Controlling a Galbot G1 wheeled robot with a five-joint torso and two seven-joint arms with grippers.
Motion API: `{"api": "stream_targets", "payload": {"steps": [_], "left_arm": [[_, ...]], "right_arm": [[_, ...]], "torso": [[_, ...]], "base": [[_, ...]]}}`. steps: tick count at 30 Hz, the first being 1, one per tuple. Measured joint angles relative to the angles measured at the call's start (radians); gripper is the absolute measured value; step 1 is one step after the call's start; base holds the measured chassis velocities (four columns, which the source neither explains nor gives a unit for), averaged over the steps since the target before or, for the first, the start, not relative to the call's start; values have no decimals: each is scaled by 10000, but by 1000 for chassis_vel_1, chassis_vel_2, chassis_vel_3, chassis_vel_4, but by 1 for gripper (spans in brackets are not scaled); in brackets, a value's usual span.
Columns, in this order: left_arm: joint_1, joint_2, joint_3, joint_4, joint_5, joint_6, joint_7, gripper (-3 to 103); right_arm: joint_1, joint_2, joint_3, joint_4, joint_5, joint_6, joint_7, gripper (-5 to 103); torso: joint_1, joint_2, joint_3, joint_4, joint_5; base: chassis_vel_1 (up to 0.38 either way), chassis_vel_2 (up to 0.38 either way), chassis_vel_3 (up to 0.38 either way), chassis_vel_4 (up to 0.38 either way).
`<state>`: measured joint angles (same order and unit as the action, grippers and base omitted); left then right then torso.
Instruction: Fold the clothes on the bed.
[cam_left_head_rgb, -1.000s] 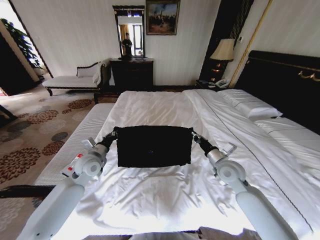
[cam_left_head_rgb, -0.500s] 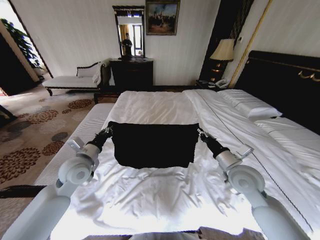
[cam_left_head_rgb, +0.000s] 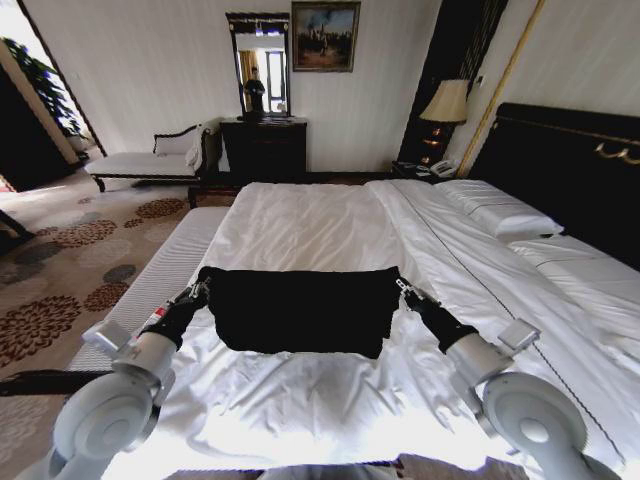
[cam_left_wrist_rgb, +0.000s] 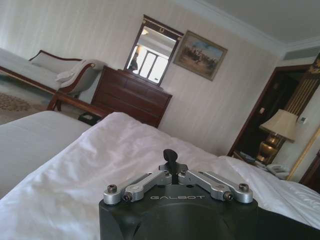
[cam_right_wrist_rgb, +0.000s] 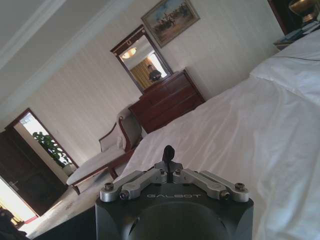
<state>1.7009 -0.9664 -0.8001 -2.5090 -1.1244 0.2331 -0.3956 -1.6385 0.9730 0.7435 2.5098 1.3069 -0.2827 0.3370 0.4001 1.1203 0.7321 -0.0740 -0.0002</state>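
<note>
Beyond the pincers, against the far wall: dark wood dresser (cam_left_head_rgb: 263, 147) with mirror (cam_left_head_rgb: 258, 62) above, framed painting (cam_left_head_rgb: 325, 34) beside it, chaise lounge (cam_left_head_rgb: 150, 158) off toward the left pincer's side, table lamp (cam_left_head_rgb: 446, 102) toward the right pincer's side, patterned carpet (cam_left_head_rgb: 70, 260).

1. A hotel-style bedroom: a very large bed (cam_left_head_rgb: 330, 215) with white duvet and pillows (cam_left_head_rgb: 497, 208), backed by a tall dark headboard (cam_left_head_rgb: 575, 160).
2. Beyond the end effectors stands a dark wood dresser (cam_left_head_rgb: 263, 147) under a wall mirror (cam_left_head_rgb: 258, 65), with a framed painting (cam_left_head_rgb: 325, 34) beside it.
3. A shaded lamp (cam_left_head_rgb: 446, 101) and a telephone (cam_left_head_rgb: 441, 167) sit by the head of the bed.
4. A white-cushioned chaise lounge (cam_left_head_rgb: 150, 160) stands on patterned carpet (cam_left_head_rgb: 70, 260), against striped wallpaper.
</note>
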Motion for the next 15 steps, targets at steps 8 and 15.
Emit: {"api": "stream_targets", "payload": {"steps": [8, 15], "left_arm": [[-273, 61, 279, 69, -120, 162, -282, 0], [-3071, 371, 2444, 2728, 113, 227, -480, 0]], "right_arm": [[164, -46, -271, -30, 143, -299, 483, 0], [2540, -223, -1771, -1824, 535, -531, 843, 0]], "torso": [[3, 0, 1, -2, 2], [8, -6, 6, -2, 0]], "base": [[0, 0, 0, 0], [0, 0, 0, 0]]}}
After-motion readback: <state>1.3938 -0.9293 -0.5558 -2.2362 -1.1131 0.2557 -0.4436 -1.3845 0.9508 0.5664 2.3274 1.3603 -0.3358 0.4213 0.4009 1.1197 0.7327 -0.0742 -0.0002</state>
